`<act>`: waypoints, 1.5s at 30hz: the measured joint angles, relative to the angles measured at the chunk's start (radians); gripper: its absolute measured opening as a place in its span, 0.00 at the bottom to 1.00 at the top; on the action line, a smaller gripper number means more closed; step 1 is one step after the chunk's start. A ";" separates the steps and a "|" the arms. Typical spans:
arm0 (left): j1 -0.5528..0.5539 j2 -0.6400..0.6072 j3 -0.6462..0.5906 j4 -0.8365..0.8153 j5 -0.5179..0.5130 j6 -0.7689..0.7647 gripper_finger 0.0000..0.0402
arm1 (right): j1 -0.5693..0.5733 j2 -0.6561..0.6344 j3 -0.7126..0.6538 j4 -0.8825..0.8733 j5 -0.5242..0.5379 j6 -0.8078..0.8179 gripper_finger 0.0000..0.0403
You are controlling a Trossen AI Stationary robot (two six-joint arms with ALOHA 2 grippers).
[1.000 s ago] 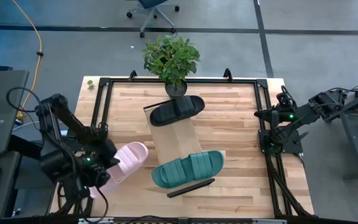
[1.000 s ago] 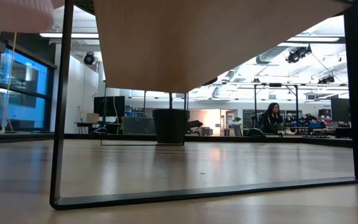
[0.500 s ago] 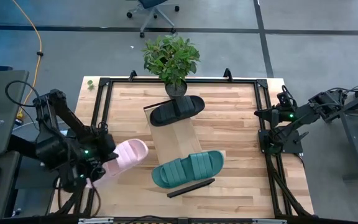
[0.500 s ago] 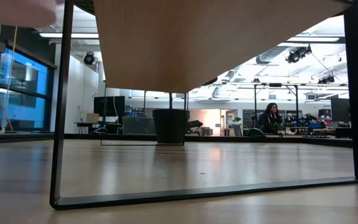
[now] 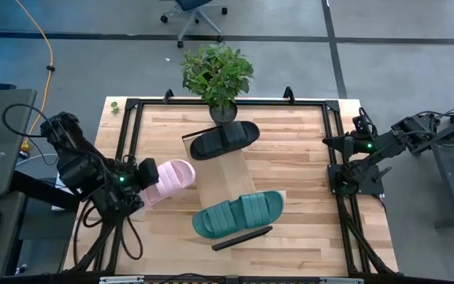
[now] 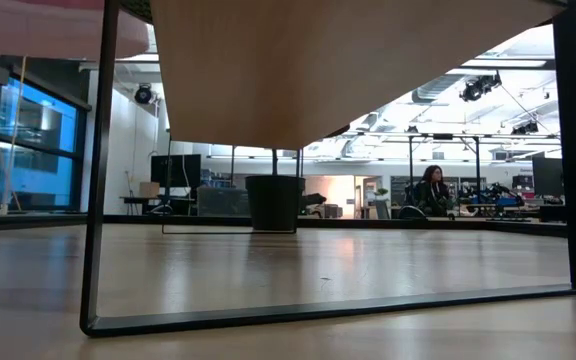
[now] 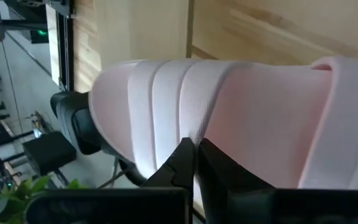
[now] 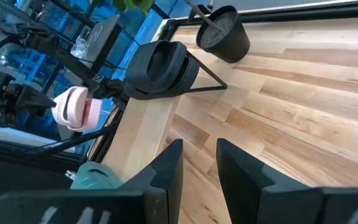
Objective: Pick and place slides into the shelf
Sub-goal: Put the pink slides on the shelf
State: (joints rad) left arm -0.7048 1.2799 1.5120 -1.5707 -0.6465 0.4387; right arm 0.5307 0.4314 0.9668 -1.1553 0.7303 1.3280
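Holding the pink slide (image 5: 168, 178) in my left hand (image 5: 136, 181), fingers pinched on its strap, lifted over the worktop (image 5: 290, 150) just left of the shelf (image 5: 225, 177). Black slide (image 5: 225, 139) sits on the shelf's far end near the plant pot (image 5: 222, 110). Green slide (image 5: 239, 213) lies across its near end, beside a black bar (image 5: 243, 237). My right hand (image 5: 342, 143) waits at the worktop's right edge, fingers part spread, holding nothing.
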 joint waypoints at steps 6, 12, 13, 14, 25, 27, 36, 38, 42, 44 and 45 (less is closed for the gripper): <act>0.075 -0.022 0.000 0.013 -0.005 0.096 0.00 | 0.000 0.000 0.000 -0.001 0.002 0.000 0.22; 0.136 -0.036 0.000 0.124 -0.008 0.240 0.00 | 0.000 0.000 0.000 -0.002 0.004 0.000 0.22; 0.144 -0.035 0.000 0.141 -0.008 0.265 0.00 | 0.000 0.000 0.000 -0.004 0.004 0.000 0.22; 0.154 -0.035 0.000 0.158 -0.008 0.286 0.00 | 0.000 0.000 0.000 -0.005 0.007 0.000 0.22; 0.295 -0.035 0.000 0.320 0.035 0.524 0.00 | 0.000 0.000 0.000 -0.008 0.018 0.000 0.22; 0.322 -0.035 0.000 0.363 0.053 0.563 0.00 | 0.000 0.000 0.000 -0.009 0.018 -0.001 0.22; 0.398 -0.015 0.000 0.521 0.116 0.718 0.00 | 0.000 0.000 0.000 -0.016 0.017 -0.004 0.22; 0.409 -0.001 0.000 0.532 0.131 0.743 0.00 | 0.000 0.000 0.000 -0.016 0.018 -0.004 0.22; 0.439 0.034 0.000 0.550 0.166 0.757 0.00 | 0.000 0.000 0.000 -0.016 0.021 -0.009 0.22; 0.453 0.043 -0.001 0.576 0.186 0.771 0.00 | 0.000 0.000 0.000 -0.016 0.021 -0.012 0.22; 0.459 0.046 -0.001 0.590 0.190 0.782 0.00 | 0.000 0.000 0.000 -0.016 0.021 -0.012 0.22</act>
State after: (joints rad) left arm -0.2454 1.3255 1.5112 -0.9804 -0.4568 1.2208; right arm 0.5304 0.4313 0.9668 -1.1713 0.7517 1.3163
